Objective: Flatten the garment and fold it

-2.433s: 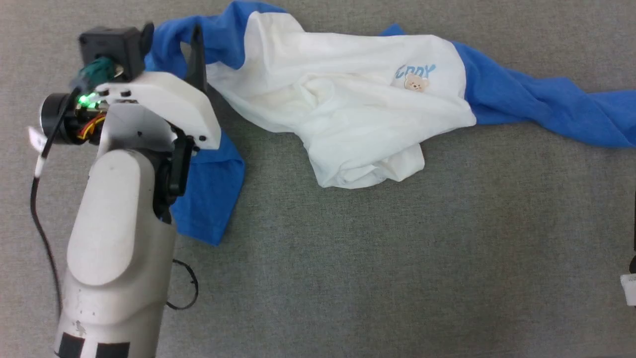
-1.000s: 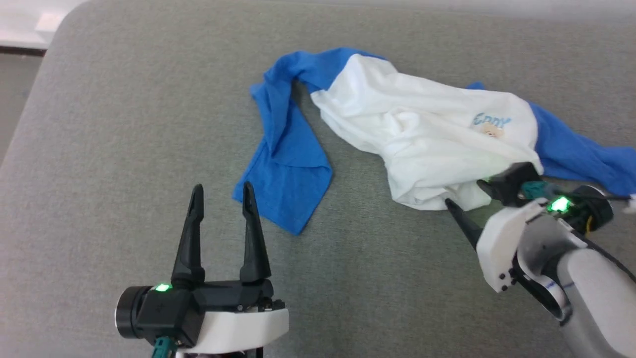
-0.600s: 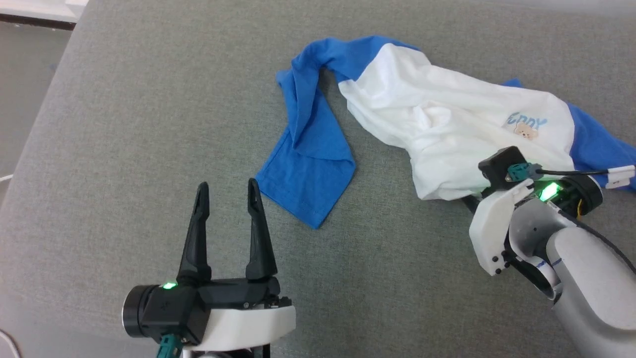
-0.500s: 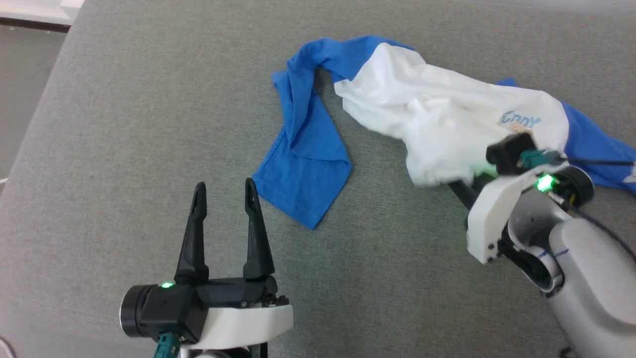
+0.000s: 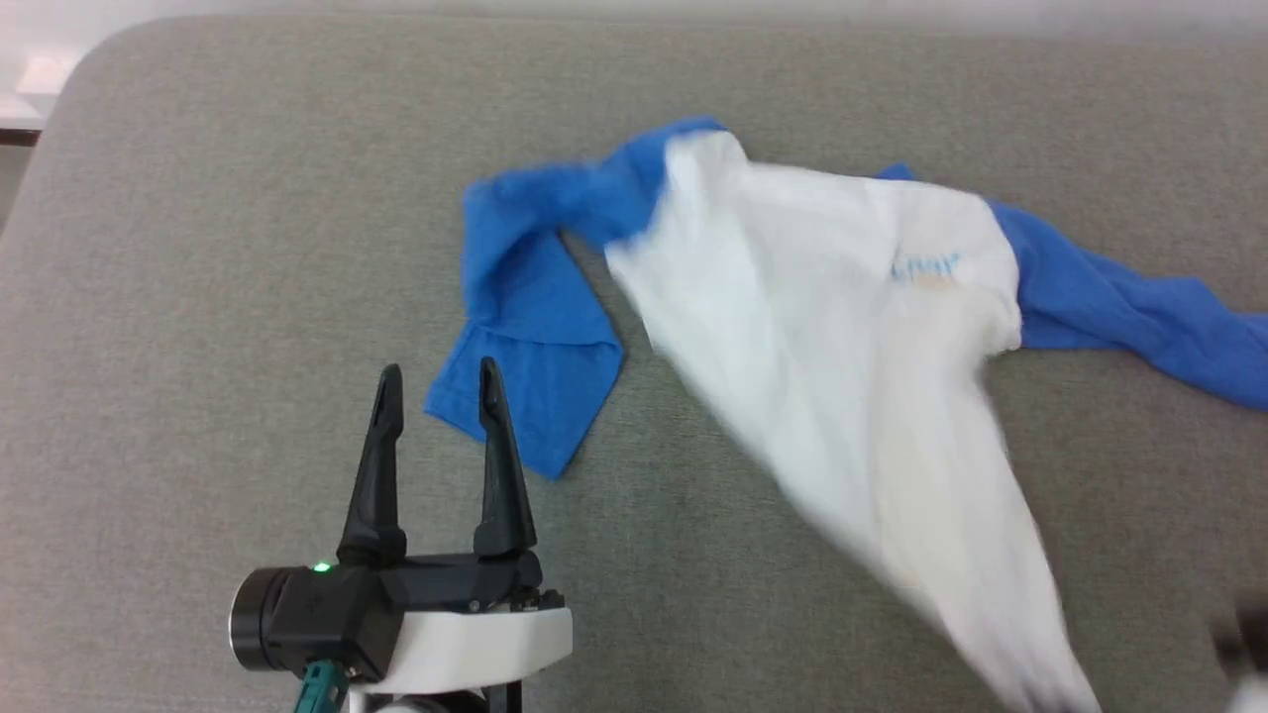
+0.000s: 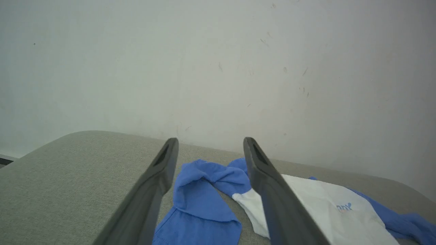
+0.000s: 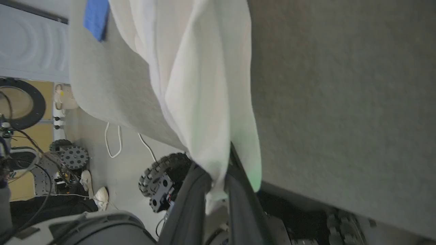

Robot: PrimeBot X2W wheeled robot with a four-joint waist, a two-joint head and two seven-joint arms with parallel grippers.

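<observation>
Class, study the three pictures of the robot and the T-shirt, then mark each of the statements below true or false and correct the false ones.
1. The right hand is shut on the white part of the garment. True.
2. The left hand is gripping a blue sleeve. False: it stands open and grips nothing; the sleeve lies on the surface.
3. The garment is folded into a neat square. False: it is unfolded, its white body drawn out long and its sleeves crumpled.
4. The garment rests on a grey surface. True.
</observation>
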